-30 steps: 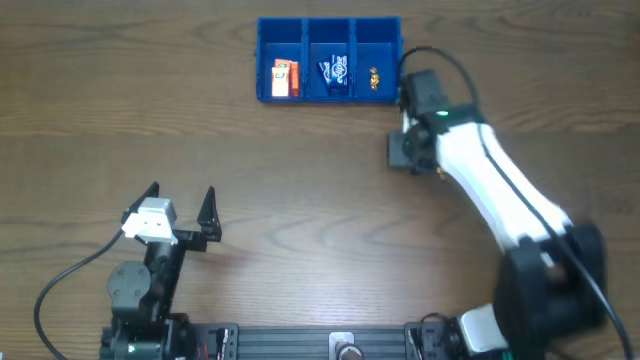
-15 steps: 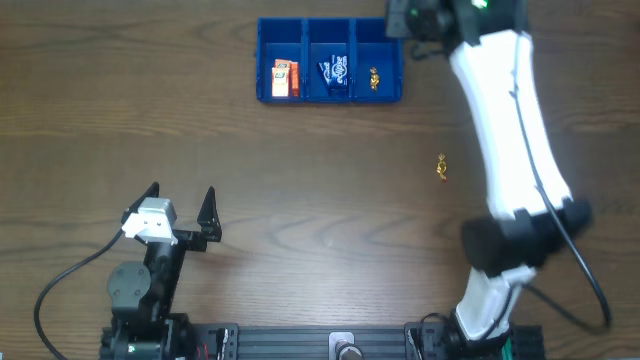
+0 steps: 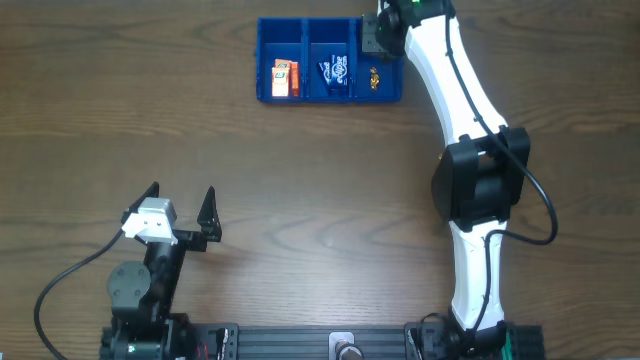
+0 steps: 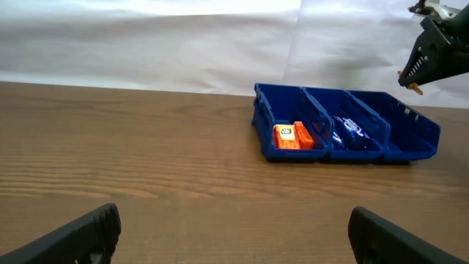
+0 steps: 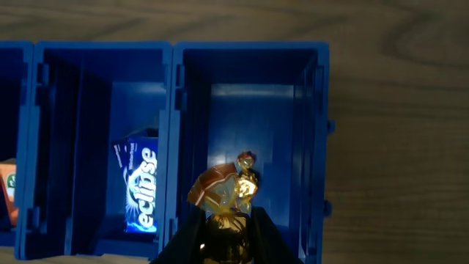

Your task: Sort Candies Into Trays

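Observation:
The blue three-compartment tray [image 3: 262, 60] stands at the table's far edge. Its left bin holds two orange candies [image 3: 286, 77], the middle one two blue packs [image 3: 333, 72], the right one a gold candy [image 3: 375, 76]. My right gripper [image 3: 377, 36] hangs above the right bin, shut on a gold-wrapped candy [image 5: 226, 229]. In the right wrist view that candy partly covers the gold candy [image 5: 243, 182] lying in the bin below. From the left wrist view the right gripper [image 4: 419, 73] hovers over the tray [image 4: 410, 143]. My left gripper [image 3: 182, 198] stands open over bare table, near left.
The right arm's elbow [image 3: 482, 182] stretches over the right half of the table. The tray walls [image 5: 174, 147] rise between the bins. A white backdrop [image 4: 183, 37] stands behind the far edge.
My right gripper rose from the table at mid right and swung up over the tray's right bin with the gold candy. The left arm has not moved.

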